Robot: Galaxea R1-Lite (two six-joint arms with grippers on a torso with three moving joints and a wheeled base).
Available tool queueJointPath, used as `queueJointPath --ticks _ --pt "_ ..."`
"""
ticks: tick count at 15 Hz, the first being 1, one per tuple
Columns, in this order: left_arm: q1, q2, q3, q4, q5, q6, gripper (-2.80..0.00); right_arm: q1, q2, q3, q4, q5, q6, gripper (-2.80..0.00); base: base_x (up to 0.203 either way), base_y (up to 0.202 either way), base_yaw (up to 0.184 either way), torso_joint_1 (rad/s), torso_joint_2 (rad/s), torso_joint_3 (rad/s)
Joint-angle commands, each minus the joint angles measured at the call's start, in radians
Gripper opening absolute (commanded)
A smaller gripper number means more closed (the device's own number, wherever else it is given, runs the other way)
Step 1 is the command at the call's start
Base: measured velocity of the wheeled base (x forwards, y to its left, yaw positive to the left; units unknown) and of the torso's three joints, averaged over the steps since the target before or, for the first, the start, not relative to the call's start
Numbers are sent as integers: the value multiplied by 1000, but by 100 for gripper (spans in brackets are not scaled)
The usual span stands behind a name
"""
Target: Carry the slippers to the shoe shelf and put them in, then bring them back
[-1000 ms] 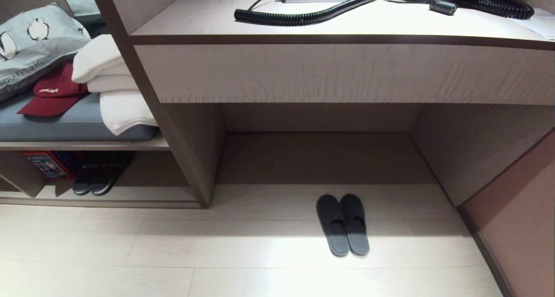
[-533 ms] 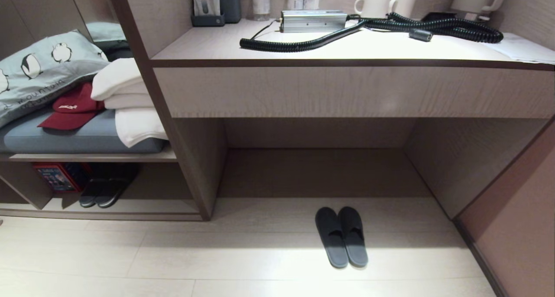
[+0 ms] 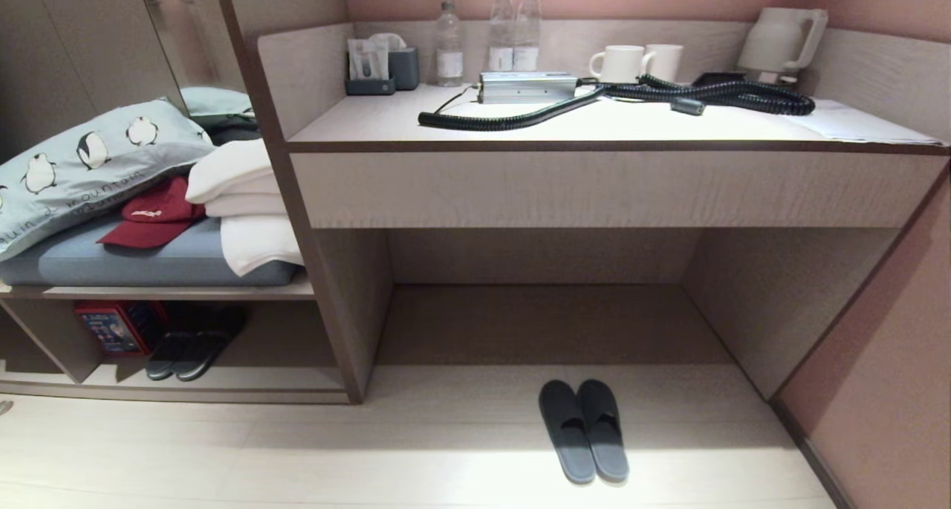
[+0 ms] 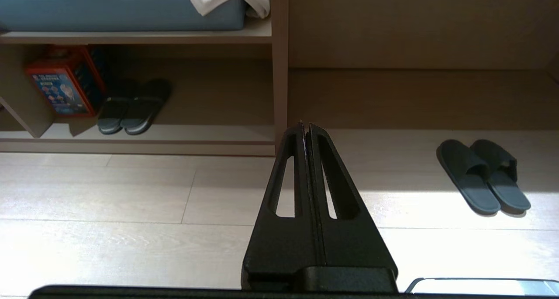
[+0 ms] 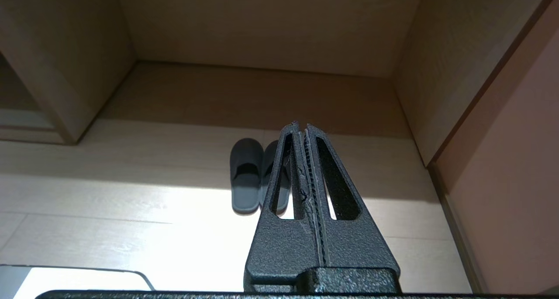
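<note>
The slippers (image 3: 583,431), a grey-blue backless pair, lie side by side on the pale floor in front of the desk's knee space, toes toward it. They also show in the left wrist view (image 4: 482,176) and the right wrist view (image 5: 244,176). The shoe shelf (image 3: 282,379) is the low wood-grain cubby at the lower left, seen too in the left wrist view (image 4: 209,133). My left gripper (image 4: 305,125) is shut and empty, hanging above the floor. My right gripper (image 5: 301,125) is shut and empty, short of the slippers. Neither arm shows in the head view.
A black pair (image 3: 186,345) and a red box (image 3: 111,327) sit inside the cubby. Above it lie a cushion, towels and a red cap (image 3: 152,215). The desk (image 3: 594,189) carries cables, cups, bottles and a kettle. A pink wall (image 3: 891,390) closes the right side.
The head view has tilted upward, so the whole scene slid down and the desk's back items came into sight. The slippers have stayed in place.
</note>
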Motion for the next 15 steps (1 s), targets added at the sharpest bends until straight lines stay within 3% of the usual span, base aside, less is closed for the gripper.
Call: queueJointPath --ticks 1,7,12,15 --pt "0 1 2 0 0 0 -280 0 0 2 0 0 -1 -280 0 0 0 3 -2 193" --pt "0 1 2 10 8 33 -280 0 0 2 0 0 1 -280 0 0 0 2 5 114" --pt "0 1 2 4 -1 17 -280 0 0 2 1 0 -1 -280 0 0 0 2 0 5" --pt "0 1 2 4 -1 17 -280 0 0 2 1 0 1 -280 -1 132 -5 1 1 5"
